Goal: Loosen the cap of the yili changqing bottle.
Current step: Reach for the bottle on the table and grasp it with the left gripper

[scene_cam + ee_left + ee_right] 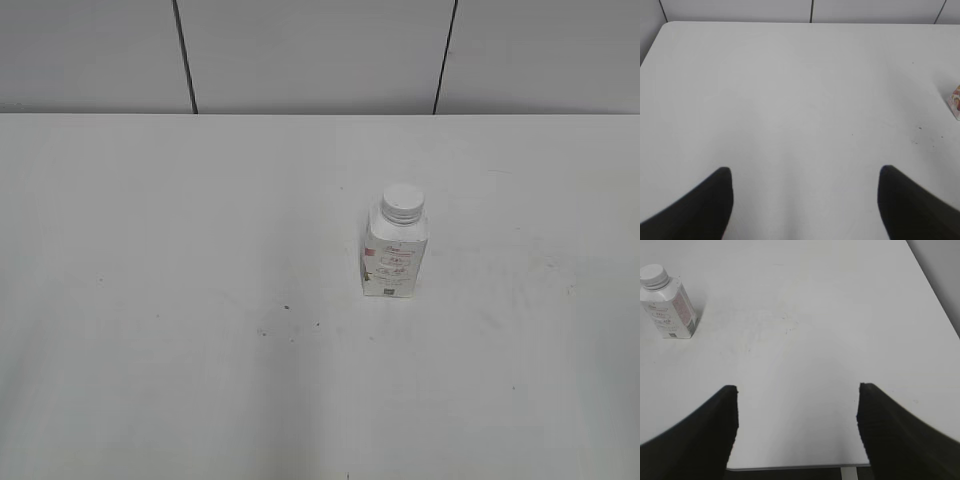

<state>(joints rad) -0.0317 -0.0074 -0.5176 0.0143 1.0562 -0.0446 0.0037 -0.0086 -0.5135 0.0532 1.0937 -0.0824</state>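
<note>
Bottle [394,258] upright on table [200,300], cap [402,200] on. Left gripper [805,172] and right gripper [797,387] both spread wide, empty, well apart from bottle.

Bare lab-type test bench: plain white table [200,350], grey panelled wall [320,50] behind.

From my seat the table [200,300] reads as a smooth, matt white surface, lightly scuffed and speckled with a few dark specks. I see the yili changqing bottle [395,258] as white plastic with a faint sheen under a printed label, its cap [402,201] white plastic with a ribbed side. Both grippers' fingers [710,435] look matt black, the right ones finely ridged along the inner edge.
</note>
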